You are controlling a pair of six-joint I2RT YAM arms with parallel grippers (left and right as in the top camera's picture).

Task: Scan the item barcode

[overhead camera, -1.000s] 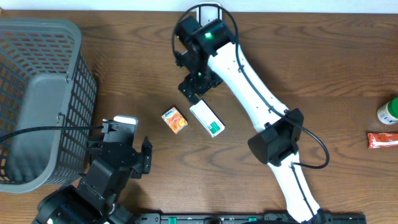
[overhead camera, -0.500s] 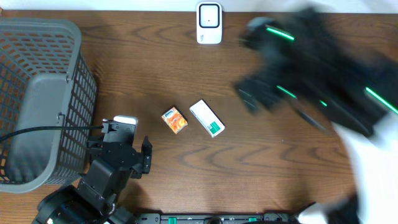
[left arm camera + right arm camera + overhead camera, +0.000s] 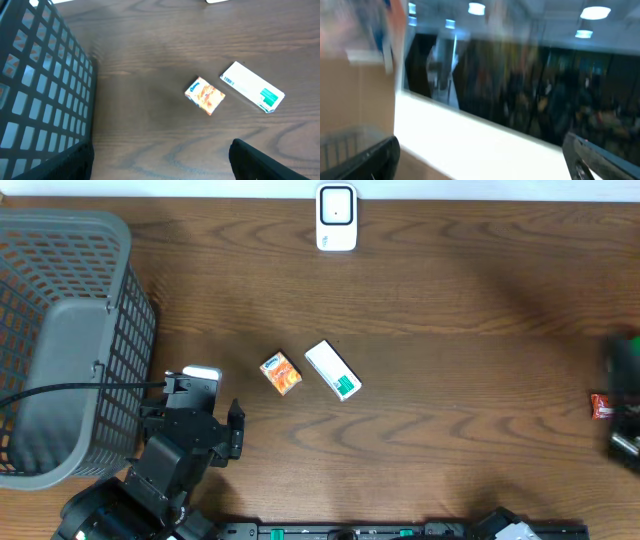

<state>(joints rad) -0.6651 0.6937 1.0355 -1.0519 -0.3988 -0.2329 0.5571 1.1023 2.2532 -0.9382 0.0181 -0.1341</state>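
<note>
Both spread: my left gripper (image 3: 160, 156) by the tabletop's (image 3: 450, 330) near-left corner; my right gripper (image 3: 480, 158) at its right edge; white box (image 3: 333, 370) mid-tabletop.

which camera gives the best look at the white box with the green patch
Left wrist: the white box is large and sharp, with barcode stripes visible at one end. Overhead shows it whole but small. Right wrist is blurred and shows none of it.

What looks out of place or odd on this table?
Nothing is spilled or broken. The small orange box and the white box lie slanted and apart in the middle. Only oddity: the right arm is a dark blur at the far right.
</note>
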